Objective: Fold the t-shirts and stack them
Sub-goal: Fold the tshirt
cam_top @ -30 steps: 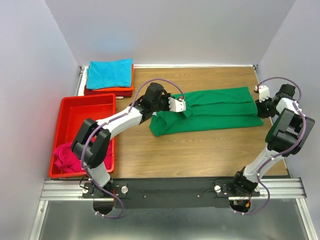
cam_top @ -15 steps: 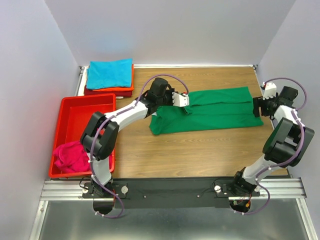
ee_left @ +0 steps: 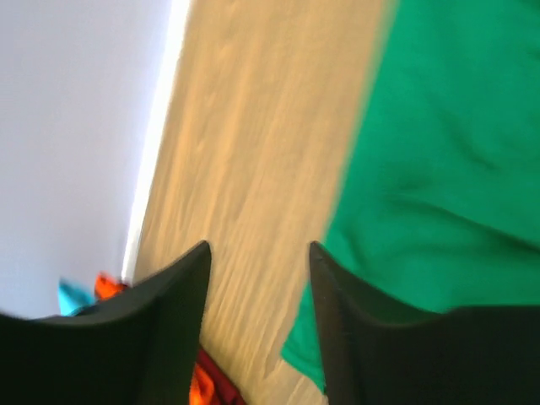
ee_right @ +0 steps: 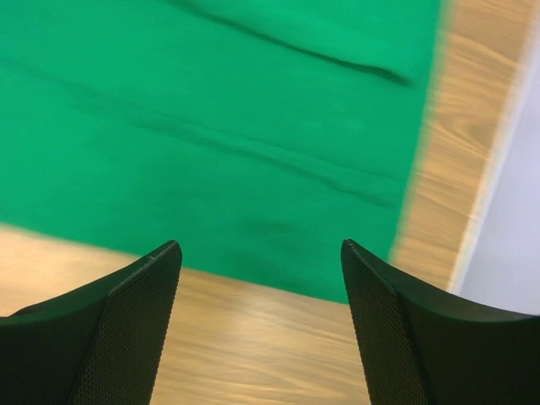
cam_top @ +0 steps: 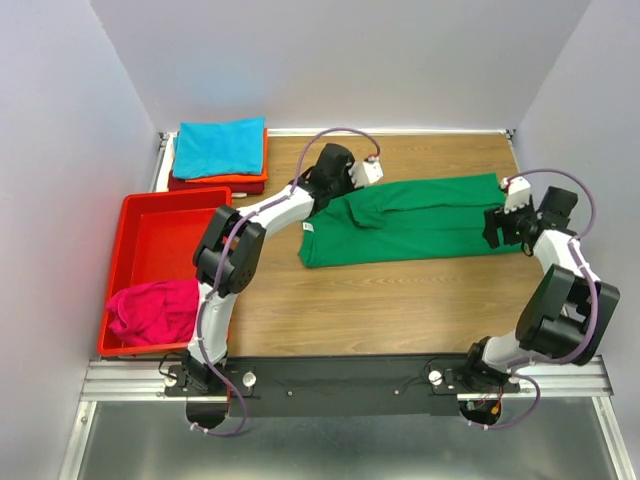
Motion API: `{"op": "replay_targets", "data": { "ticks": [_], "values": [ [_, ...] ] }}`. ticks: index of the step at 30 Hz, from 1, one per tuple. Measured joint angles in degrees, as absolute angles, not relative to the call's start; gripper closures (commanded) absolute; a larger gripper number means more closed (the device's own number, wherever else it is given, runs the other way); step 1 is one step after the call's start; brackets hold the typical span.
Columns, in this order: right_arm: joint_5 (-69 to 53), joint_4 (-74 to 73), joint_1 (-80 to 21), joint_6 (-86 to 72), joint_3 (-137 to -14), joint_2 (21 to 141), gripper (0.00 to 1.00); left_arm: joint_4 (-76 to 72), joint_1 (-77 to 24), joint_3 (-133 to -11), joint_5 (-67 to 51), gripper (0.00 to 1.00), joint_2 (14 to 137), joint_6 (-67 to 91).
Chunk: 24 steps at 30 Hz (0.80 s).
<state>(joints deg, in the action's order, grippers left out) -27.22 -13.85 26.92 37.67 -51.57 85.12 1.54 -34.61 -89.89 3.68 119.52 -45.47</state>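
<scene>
A green t-shirt (cam_top: 415, 220) lies as a long folded band across the middle of the wooden table. My left gripper (cam_top: 352, 186) hovers open at its back left corner; in the left wrist view the open left gripper (ee_left: 259, 246) has bare wood between its fingers and the green t-shirt (ee_left: 447, 169) to its right. Over the shirt's right end my right gripper (cam_top: 494, 227) is open too. The right wrist view shows the right gripper (ee_right: 260, 245) empty above the green t-shirt (ee_right: 219, 126) edge. A teal t-shirt (cam_top: 220, 146) tops orange and dark red (cam_top: 215, 186) ones at the back left.
A red plastic tray (cam_top: 170, 215) stands at the left with a crumpled magenta t-shirt (cam_top: 152, 310) in its near end. White walls enclose the table at the back and both sides. A black rail (cam_top: 340, 378) with the arm bases runs along the near edge.
Both grippers have opened and let go of the green t-shirt. The left one moved toward the back after laying the cloth down; the right one shifted slightly near and left.
</scene>
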Motion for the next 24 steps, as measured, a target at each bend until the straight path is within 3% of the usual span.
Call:
{"op": "replay_targets", "data": {
  "ticks": [2,6,9,14,18,24],
  "values": [
    [-28.88,-14.94,24.77,39.29,-49.19,82.37,0.01,3.38,-34.50,-94.80,9.10,0.30,121.43,-39.70],
    [-32.95,-16.56,22.31,42.59,-46.19,77.56,0.00,6.76,-33.74,-101.89,17.02,0.28,121.14,-29.91],
    [-39.03,-19.14,21.56,46.37,-44.93,74.19,0.00,8.78,-32.12,-98.91,17.91,0.28,114.04,-22.79],
    [-43.92,-25.85,6.44,51.53,-46.98,75.59,0.30,7.90,-28.84,-80.40,11.11,0.28,90.89,-14.76],
    [-38.35,-24.84,-11.46,45.36,-54.33,84.68,0.32,5.28,-28.93,-66.72,6.87,0.27,76.16,-11.68],
    [-24.82,-21.96,-25.43,36.23,-69.10,98.56,0.31,2.48,-29.50,-43.88,4.34,0.25,61.10,-9.67]
  ]
}}
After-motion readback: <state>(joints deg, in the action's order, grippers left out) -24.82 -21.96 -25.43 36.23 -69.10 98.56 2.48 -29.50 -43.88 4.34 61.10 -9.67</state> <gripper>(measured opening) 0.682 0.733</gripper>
